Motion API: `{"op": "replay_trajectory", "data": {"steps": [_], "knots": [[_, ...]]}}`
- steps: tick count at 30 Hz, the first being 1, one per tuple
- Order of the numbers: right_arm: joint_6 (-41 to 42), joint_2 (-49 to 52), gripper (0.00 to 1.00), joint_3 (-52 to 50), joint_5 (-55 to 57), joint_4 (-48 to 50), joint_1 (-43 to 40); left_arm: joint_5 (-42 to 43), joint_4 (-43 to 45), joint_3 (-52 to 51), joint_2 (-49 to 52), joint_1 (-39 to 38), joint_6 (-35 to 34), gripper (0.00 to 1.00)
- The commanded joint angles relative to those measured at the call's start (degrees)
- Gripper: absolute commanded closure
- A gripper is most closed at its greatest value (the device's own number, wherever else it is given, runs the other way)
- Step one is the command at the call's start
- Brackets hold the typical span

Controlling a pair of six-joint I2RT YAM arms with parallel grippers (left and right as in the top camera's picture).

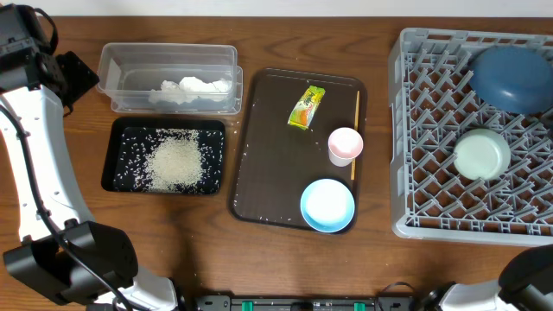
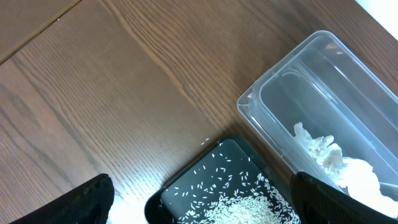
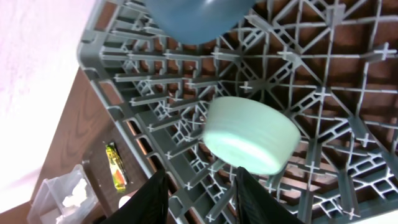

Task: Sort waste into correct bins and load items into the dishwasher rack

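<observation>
Right end effector [image 3: 200, 179], jaws parted and empty just short of the mint green bowl [image 3: 249, 134] in the dishwasher rack [image 3: 348, 93], is well away from the light blue bowl [image 1: 327, 206], which lies leftward on the brown tray [image 1: 259, 173].

Two bowls [image 1: 481, 154] [image 1: 327, 206], one plate [image 1: 510, 78], one cup [image 1: 345, 145], one stick [image 1: 355, 130], one wrapper [image 1: 306, 107], one tissue [image 1: 192, 89]

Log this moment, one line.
left gripper open | right gripper open near mint green bowl in grey lattice plastic rack | dark blue plate racked | yellow-green wrapper, pinkish cup, light blue bowl on brown tray
</observation>
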Motion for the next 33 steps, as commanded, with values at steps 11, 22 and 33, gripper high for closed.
{"op": "replay_trajectory", "data": {"steps": [11,22,33], "knots": [[10.9,1.0,0.83,-0.3,26.2,-3.4,17.8,-0.7,-0.1,0.2,-0.2,0.2,-0.1,0.08],[11.8,7.0,0.99,-0.3,29.4,-8.8,19.3,-0.7,-0.1,0.2,-0.2,0.2,-0.1,0.07],[11.8,14.6,0.99,-0.3,31.2,-9.1,19.3,-0.7,-0.1,0.2,-0.2,0.2,-0.1,0.07]]}}
